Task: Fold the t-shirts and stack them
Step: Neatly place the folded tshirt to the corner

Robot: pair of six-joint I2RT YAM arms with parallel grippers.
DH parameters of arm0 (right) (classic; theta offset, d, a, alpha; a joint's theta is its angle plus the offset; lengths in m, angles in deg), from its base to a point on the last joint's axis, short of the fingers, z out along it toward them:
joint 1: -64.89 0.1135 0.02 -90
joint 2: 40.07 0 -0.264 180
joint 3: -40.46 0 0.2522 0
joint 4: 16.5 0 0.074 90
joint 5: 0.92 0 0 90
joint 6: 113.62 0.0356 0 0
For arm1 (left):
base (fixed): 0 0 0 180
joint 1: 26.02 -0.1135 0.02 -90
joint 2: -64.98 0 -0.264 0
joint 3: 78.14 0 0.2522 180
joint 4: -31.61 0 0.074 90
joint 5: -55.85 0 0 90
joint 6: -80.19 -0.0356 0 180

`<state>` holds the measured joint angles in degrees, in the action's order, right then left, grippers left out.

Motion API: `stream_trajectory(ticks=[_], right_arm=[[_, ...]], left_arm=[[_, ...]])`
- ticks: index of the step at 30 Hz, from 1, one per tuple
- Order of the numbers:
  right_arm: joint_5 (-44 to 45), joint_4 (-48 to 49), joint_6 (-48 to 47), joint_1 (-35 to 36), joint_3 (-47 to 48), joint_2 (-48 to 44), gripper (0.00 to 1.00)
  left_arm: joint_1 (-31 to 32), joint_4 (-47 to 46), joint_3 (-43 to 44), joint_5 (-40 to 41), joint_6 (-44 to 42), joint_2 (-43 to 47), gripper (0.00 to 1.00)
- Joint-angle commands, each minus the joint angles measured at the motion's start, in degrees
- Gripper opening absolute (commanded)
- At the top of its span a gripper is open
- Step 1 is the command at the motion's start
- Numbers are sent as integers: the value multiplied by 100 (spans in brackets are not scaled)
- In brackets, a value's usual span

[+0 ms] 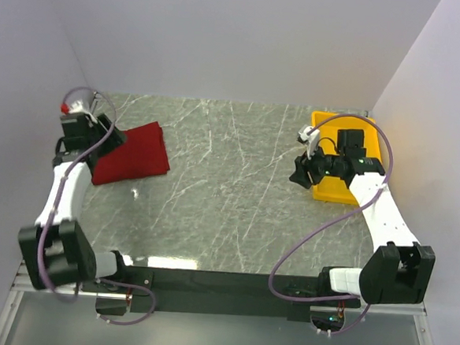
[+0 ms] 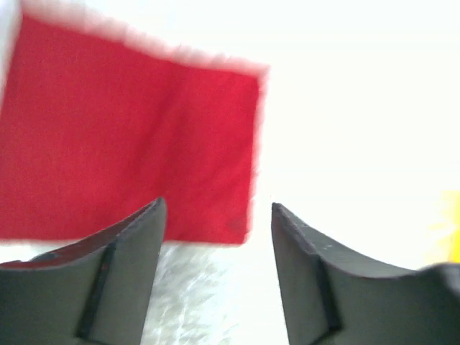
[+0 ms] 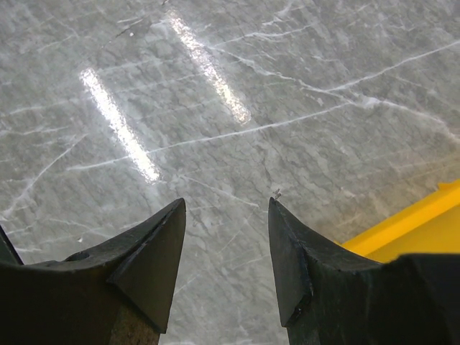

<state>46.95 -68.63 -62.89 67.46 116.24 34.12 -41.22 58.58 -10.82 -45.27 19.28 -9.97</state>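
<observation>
The dark red t-shirt [image 1: 135, 152] lies folded into a flat rectangle at the far left of the marble table. In the left wrist view it [image 2: 129, 136] fills the upper left, blurred. My left gripper [image 1: 112, 139] hangs over the shirt's left part; its jaws stand open and empty [image 2: 218, 208], with the shirt's near corner showing between them. My right gripper [image 1: 299, 176] is at the right side, just left of the yellow tray, open and empty over bare marble [image 3: 226, 205].
A yellow plastic tray [image 1: 324, 187] stands at the far right, partly under the right arm; its edge shows in the right wrist view [image 3: 410, 223]. Grey walls close in the table on the left, back and right.
</observation>
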Motion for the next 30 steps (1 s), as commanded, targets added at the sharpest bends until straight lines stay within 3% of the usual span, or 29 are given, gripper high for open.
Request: stream_trajectory(ticks=[1, 2, 4, 5, 11, 15, 17, 18, 19, 21, 30], right_arm=[[178, -92, -64, -46, 328, -335, 57], [205, -83, -29, -55, 346, -414, 57], [310, -92, 50, -46, 399, -511, 57], [345, -74, 190, -46, 425, -598, 57], [836, 224, 928, -90, 539, -871, 57], [1285, 733, 1947, -230, 548, -1038, 59], [1626, 1136, 2587, -423, 417, -1187, 73], [1829, 1321, 2852, -450, 338, -1249, 86], [2170, 1506, 3141, -459, 241, -1397, 90], [3021, 1788, 3854, -459, 39, -1530, 91], [3887, 1727, 4331, -468, -154, -1925, 93]], left_arm=[[-44, 365, 497, -225, -429, 902, 67], [-70, 445, 506, -242, -430, 1209, 70], [-97, 576, 401, -417, -299, 1535, 86], [-97, 629, 357, -505, -254, 1798, 99], [-97, 797, -161, -1094, 326, 2651, 99], [43, 989, -197, -1499, 186, 2776, 99], [157, 1252, -118, -1368, -51, 2828, 99], [201, 1332, -83, -1280, -208, 2864, 99], [237, 1411, -65, -1096, -279, 2881, 99], [351, 1596, -21, -955, -446, 2978, 99], [404, 1755, -83, -629, -491, 3154, 99]])
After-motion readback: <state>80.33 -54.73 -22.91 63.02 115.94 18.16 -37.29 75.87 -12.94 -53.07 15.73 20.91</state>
